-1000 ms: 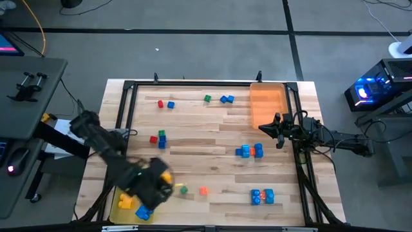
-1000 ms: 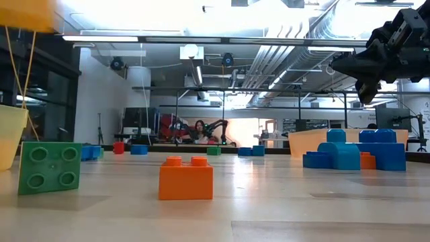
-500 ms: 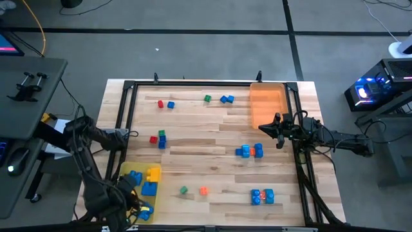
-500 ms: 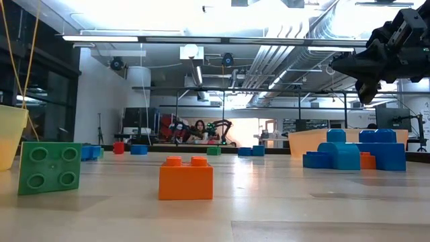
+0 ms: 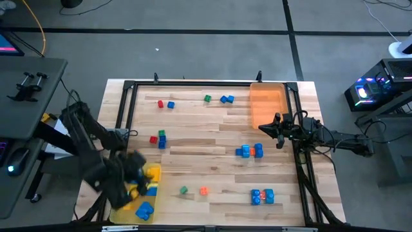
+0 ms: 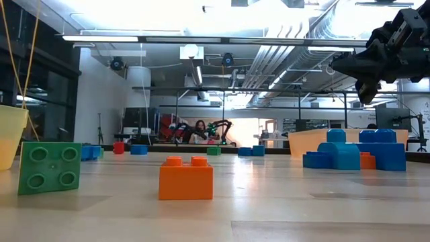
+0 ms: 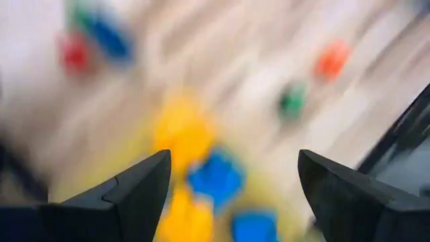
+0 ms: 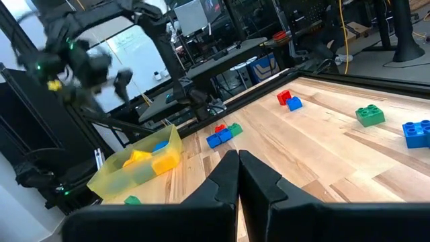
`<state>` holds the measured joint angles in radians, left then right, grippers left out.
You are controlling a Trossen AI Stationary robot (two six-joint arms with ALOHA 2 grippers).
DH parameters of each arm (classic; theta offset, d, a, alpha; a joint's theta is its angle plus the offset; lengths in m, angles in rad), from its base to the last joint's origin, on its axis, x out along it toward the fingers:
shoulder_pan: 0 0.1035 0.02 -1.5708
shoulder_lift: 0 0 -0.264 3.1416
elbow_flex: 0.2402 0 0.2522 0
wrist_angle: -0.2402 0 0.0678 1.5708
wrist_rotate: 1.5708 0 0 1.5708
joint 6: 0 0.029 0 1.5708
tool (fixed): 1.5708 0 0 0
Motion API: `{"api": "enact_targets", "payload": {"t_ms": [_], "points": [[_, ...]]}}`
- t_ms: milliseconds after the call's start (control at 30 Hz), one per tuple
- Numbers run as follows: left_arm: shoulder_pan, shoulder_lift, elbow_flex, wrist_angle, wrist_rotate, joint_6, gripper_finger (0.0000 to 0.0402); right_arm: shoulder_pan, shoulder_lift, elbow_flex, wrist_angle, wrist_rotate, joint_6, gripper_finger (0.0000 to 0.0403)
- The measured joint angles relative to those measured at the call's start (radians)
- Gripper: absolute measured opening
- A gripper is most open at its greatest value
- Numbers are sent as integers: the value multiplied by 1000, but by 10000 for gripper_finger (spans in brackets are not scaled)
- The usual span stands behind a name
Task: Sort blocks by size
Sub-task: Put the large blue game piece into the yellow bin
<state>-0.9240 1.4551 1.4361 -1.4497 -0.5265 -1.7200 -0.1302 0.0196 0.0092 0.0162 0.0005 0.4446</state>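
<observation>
My left gripper (image 5: 129, 177) hovers open over the translucent yellow tray (image 5: 122, 214) at the near left. Yellow and blue blocks (image 7: 201, 175) lie in the tray below its spread fingers, and it touches none of them. My right gripper (image 5: 277, 133) waits shut and empty above the table, beside the orange tray (image 5: 267, 103). Loose blocks lie on the table: red (image 5: 160, 104), blue (image 5: 170, 104), green (image 5: 207, 98), blue (image 5: 226, 99), a red and a green-blue one (image 5: 158, 138), a blue cluster (image 5: 249, 151), green (image 5: 183, 190), orange (image 5: 203, 191), and a blue-orange cluster (image 5: 262, 196).
A black frame (image 5: 193, 84) runs around the wooden table top. The orange tray stands at the far right and holds nothing that I can see. In the low view the green block (image 6: 50, 167) and the orange block (image 6: 186, 178) stand nearest.
A yellow block that hung at my left gripper above the yellow tray now lies in the tray among the others. My left arm swung toward the table's near left corner and has come back over the tray.
</observation>
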Motion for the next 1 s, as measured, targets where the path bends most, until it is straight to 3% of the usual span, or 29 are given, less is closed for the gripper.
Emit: {"api": "enact_targets", "payload": {"t_ms": [133, 233, 300, 400, 467, 500, 567, 633, 900, 1000], "points": [[176, -100, -4, 91, -226, 298, 307, 0, 0, 0, 0, 0, 0, 1], [362, -177, -78, 395, -205, 656, 307, 0, 0, 0, 0, 0, 0, 1], [496, -215, -166, 706, -45, 897, 307, 0, 0, 0, 0, 0, 0, 1], [666, -227, -322, 1236, 360, 1115, 307, 0, 0, 0, 0, 0, 0, 1], [751, -197, -413, 1585, 617, 1146, 307, 0, 0, 0, 0, 0, 0, 1], [784, -177, -449, 1739, 691, 1130, 307, 0, 0, 0, 0, 0, 0, 1], [848, -138, -499, 1943, 743, 1056, 307, 0, 0, 0, 0, 0, 0, 1], [913, -117, -527, 2002, 743, 1000, 307, 0, 0, 0, 0, 0, 0, 1], [1154, -123, -566, 1938, 699, 866, 307, 0, 0, 0, 13, 31, 21, 1], [1227, -127, -565, 1942, 674, 868, 307, 0, 0, 0, 118, 137, 242, 1]]}}
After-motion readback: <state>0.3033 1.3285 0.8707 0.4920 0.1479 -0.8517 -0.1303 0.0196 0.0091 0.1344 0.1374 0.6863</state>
